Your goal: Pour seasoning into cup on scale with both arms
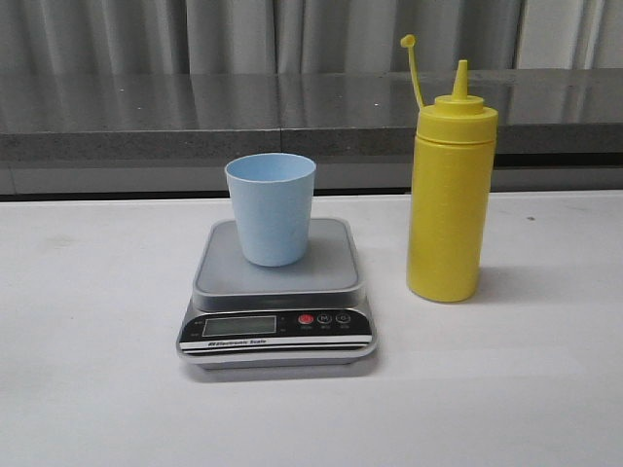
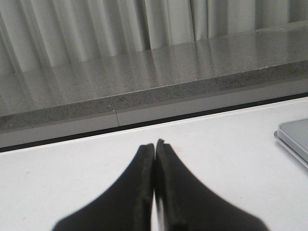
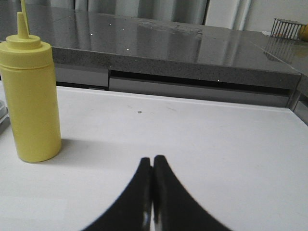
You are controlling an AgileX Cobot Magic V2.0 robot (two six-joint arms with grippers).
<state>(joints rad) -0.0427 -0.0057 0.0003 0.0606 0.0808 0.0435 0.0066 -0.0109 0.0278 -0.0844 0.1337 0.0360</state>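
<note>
Yellow plastic squeeze bottle stands upright, cap flipped off its nozzle, just right of the digital kitchen scale, where a pale blue cup sits centred on the platform; this fits before pouring or after the bottle's return. Left wrist view: the left gripper is pressed closed, empty, well away from the scale. Right wrist view: the right gripper, also closed on nothing, would need to spread wide to grip the bottle mid-body.

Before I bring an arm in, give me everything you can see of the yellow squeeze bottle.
The yellow squeeze bottle looks like opaque soft plastic: a tall cylindrical body under a screw-on top that narrows to a pointed nozzle. Its small cap is off the tip, sticking up on a thin tether beside the nozzle, so the nozzle is open. It stands upright on the white table, to the right of the scale and apart from it. Nothing touches it but the table. Its fill level cannot be seen.
</note>
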